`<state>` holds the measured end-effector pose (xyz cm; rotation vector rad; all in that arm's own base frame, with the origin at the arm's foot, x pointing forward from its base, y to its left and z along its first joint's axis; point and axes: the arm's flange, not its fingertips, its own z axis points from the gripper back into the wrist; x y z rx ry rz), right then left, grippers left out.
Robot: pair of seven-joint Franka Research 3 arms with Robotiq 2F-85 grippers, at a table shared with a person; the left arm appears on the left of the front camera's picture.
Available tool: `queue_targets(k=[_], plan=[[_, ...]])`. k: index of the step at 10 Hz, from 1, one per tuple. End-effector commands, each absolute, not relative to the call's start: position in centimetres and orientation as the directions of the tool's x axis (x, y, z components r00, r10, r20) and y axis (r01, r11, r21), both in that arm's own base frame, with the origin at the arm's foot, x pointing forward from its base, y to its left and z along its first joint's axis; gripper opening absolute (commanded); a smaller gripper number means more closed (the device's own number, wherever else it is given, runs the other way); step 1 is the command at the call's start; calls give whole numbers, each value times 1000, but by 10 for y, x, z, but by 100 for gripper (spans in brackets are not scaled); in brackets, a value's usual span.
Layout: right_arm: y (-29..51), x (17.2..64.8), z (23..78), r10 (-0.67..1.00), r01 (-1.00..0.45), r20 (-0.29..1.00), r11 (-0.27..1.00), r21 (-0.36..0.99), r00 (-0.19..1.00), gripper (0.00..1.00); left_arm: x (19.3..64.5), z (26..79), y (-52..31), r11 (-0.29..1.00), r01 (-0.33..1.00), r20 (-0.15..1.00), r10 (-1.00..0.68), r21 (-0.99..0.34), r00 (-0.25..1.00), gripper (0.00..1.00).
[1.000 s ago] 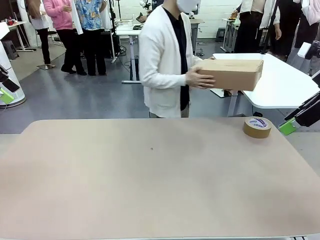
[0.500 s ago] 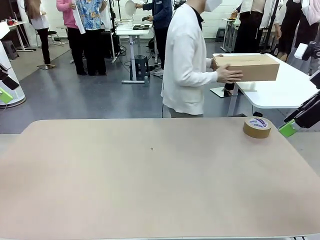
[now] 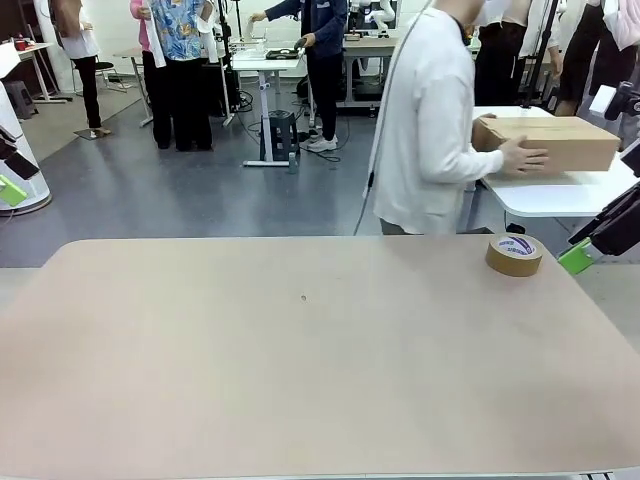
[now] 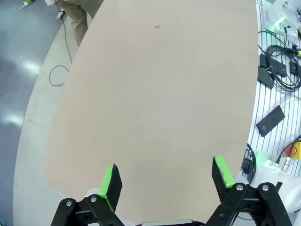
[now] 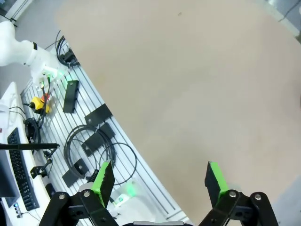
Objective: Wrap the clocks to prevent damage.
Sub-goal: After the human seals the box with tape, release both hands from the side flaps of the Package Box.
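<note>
Left claw [image 4: 164, 181] and right claw [image 5: 157, 181] gaping wide, green pads apart over smooth matte tan worktop [image 3: 300, 370]. Round brown tape roll [image 3: 514, 254] unmoved; rectangular cardboard box [image 3: 556, 143] carried farther right by person [image 3: 430, 130].

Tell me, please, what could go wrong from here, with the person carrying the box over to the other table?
1. The tape roll sits near the table's far right edge, close to the right claw; an arm swing might knock it off.
2. The person faces away, hands on the box, so might not notice an arm moving.
3. Both claws hang open and hold nothing.
</note>
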<state>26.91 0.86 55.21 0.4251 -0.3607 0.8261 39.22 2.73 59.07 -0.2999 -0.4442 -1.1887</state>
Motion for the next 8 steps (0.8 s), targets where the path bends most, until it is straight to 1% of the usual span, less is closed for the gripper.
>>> queue_targets(k=[1,2,3,5,6,7,8], plan=[[9,269,552,626,-767,465,603,221,626,100,392,591,27,350,937,483,-822,8,303,100],[-10,283,566,592,-802,560,537,262,579,100,403,596,43,281,960,545,-804,-1,236,100],[-37,303,578,533,-831,662,484,273,527,100,419,603,63,182,983,647,-748,-17,150,100],[-78,323,584,444,-902,804,354,248,396,100,428,613,97,46,998,810,-587,35,-1,100],[-99,327,580,396,-925,854,305,225,338,100,426,616,110,13,997,852,-520,70,-53,100],[-121,326,572,339,-945,895,252,210,290,100,421,615,126,39,998,879,-477,57,-32,100],[-134,320,567,318,-958,917,228,172,240,100,414,616,140,74,997,897,-442,31,5,100]])
